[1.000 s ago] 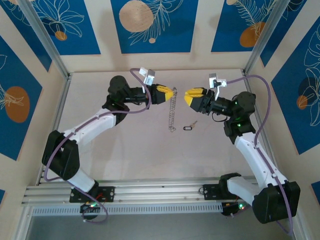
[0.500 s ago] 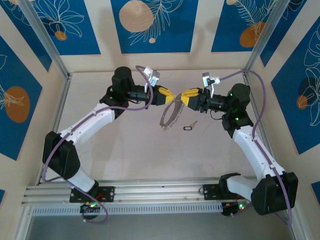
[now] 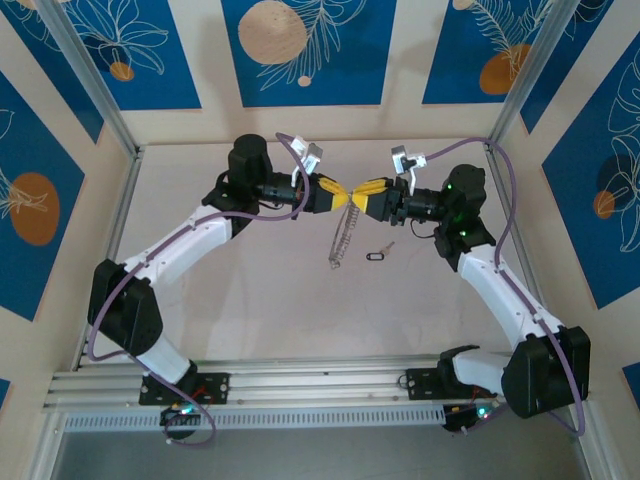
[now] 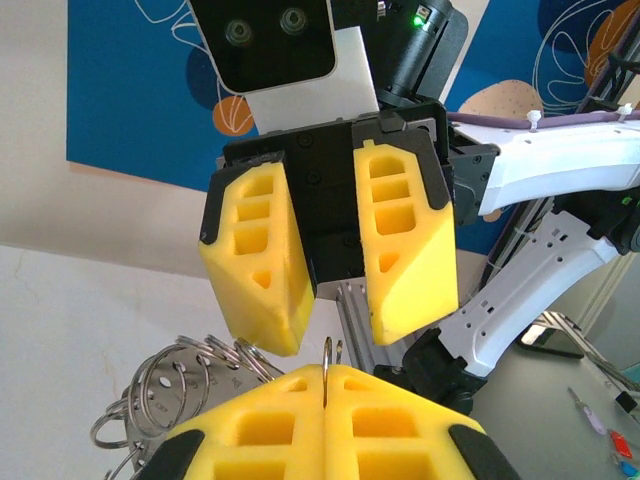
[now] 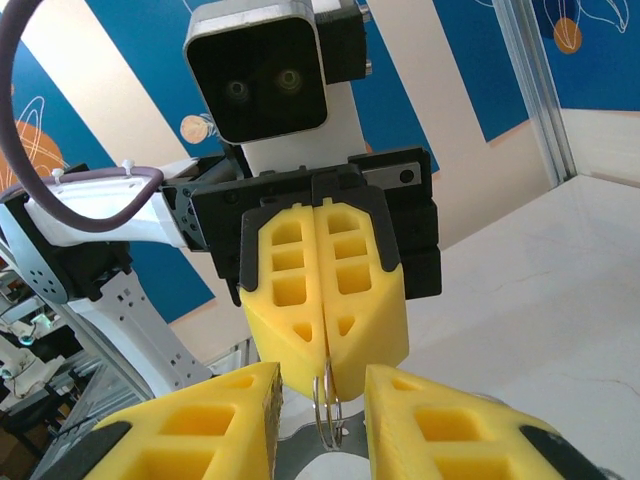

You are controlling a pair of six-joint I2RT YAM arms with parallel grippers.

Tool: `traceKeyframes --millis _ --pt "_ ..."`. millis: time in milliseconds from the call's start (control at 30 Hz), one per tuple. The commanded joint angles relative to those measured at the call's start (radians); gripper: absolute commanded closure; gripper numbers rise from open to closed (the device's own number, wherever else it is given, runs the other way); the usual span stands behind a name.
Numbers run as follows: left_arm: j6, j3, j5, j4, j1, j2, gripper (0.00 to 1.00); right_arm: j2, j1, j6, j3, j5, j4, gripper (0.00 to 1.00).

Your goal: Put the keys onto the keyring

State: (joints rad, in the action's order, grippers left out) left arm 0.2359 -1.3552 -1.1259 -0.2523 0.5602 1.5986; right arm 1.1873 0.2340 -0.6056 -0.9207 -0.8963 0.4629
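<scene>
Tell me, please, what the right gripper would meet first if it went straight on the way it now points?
Most likely the keyring: a ring of it sticks out of the left gripper's shut fingers, right between the right gripper's open fingers. The left fingers come just behind it.

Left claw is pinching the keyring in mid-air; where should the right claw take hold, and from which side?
Probably the short bit of keyring poking out past the left claw's shut fingertips. Come straight in, head-on to the left claw, with right claw open: the wire stands edge-on, so the jaws close on its flat faces.
</scene>
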Motion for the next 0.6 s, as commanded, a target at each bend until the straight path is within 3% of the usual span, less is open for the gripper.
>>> traceKeyframes --millis 0,400,567 --pt "-0.017 -0.039 -0.033 -0.016 -0.009 -0.008 1.0 0.007 0.006 -0.001 -0.024 0.011 0.027 0.71" --pt "-0.009 -0.04 -0.029 -0.026 -0.008 -0.009 1.0 0.028 0.017 -0.013 -0.014 -0.011 0.051 0.82" --pt "-0.006 -0.042 -0.028 -0.027 -0.008 -0.009 1.0 0.028 0.02 -0.008 -0.009 -0.01 0.042 0.93"
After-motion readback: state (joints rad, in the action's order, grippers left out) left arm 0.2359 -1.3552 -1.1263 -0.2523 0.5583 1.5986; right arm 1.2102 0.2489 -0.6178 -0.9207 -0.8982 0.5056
